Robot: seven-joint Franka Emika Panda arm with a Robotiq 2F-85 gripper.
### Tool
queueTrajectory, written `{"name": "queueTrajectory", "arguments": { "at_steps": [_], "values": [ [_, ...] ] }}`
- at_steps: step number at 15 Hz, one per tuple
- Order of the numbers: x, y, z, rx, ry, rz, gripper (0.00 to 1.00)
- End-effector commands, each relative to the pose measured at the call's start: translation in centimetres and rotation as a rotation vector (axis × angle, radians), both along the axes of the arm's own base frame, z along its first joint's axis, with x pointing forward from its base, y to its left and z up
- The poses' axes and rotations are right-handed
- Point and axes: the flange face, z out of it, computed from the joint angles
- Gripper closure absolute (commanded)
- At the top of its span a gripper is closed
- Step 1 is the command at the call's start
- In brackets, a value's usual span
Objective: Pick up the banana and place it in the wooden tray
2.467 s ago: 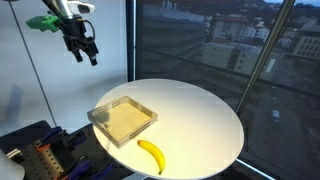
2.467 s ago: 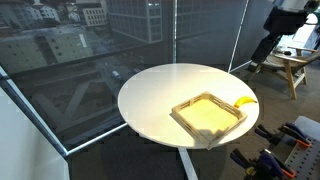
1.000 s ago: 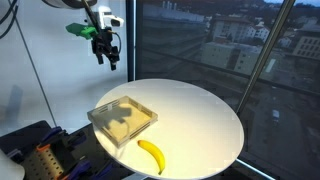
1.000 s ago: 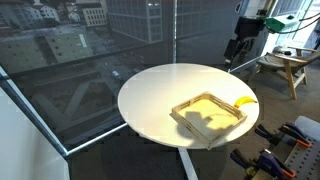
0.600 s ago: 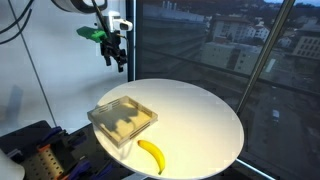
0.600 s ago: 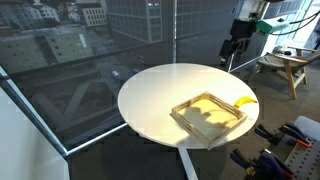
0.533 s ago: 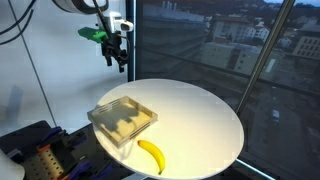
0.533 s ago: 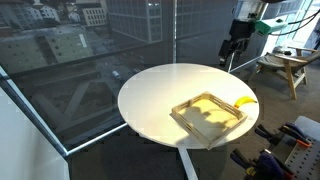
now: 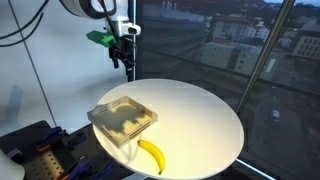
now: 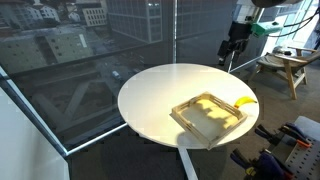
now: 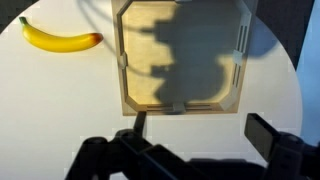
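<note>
A small curved yellow banana [image 9: 152,155] lies on the round white table [image 9: 200,120] near its front edge, beside the wooden tray [image 9: 123,118]. In an exterior view the banana [image 10: 245,102] peeks out behind the tray [image 10: 209,116]. In the wrist view the banana [image 11: 60,39] lies at the upper left, left of the tray [image 11: 180,55]. My gripper [image 9: 128,58] hangs high above the table's far edge, open and empty; it shows in both exterior views [image 10: 229,55] and in the wrist view [image 11: 200,130].
Dark windows with a city view stand behind the table. A wooden armchair [image 10: 285,68] stands beyond the table. Black equipment [image 9: 40,155] sits on the floor beside the table. The table's edge lies close to the tray.
My gripper has moved from the far upper corner toward the table, closer to a spot above the tray. The banana and the tray have not moved.
</note>
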Motion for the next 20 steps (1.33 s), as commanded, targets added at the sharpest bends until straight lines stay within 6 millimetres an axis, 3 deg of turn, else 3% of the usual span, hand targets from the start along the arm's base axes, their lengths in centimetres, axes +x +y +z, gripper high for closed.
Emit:
{"name": "queueTrajectory", "arguments": {
  "at_steps": [1, 10, 20],
  "values": [
    [1.3, -2.3, -0.2, 0.007, 0.004, -0.034, 0.00],
    [2.1, -7.5, -2.5, 0.005, 0.045, -0.138, 0.00],
    [1.7, -11.5, -5.4, -0.004, 0.046, -0.120, 0.00]
  ]
}}
